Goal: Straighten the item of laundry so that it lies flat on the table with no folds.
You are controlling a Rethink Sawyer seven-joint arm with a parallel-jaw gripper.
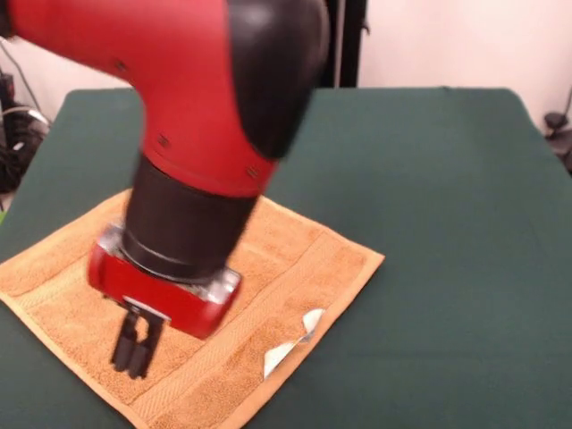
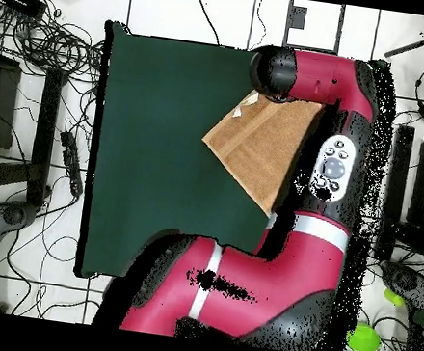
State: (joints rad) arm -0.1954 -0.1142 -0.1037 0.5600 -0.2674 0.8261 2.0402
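Note:
The golden-orange towel (image 1: pixel 295 259) lies spread on the dark green table (image 1: pixel 429 179), at its left front corner in the front view. It looks mostly flat, with woven bands along its edge and a curled white tag (image 1: pixel 290 344) at the near side. My gripper (image 1: pixel 134 365) hangs from the red arm over the towel's left part. Its black fingers (image 1: pixel 141 344) are pressed together with the tips well above the cloth, and no cloth is lifted. From overhead, the arm covers part of the towel (image 2: pixel 264 147) and hides the gripper.
The towel's near corner reaches the table's front edge in the front view. Overhead, most of the green table (image 2: pixel 151 155) lies bare left of the towel. Cables (image 2: pixel 60 40) and dark equipment (image 2: pixel 2 105) surround the table on the floor.

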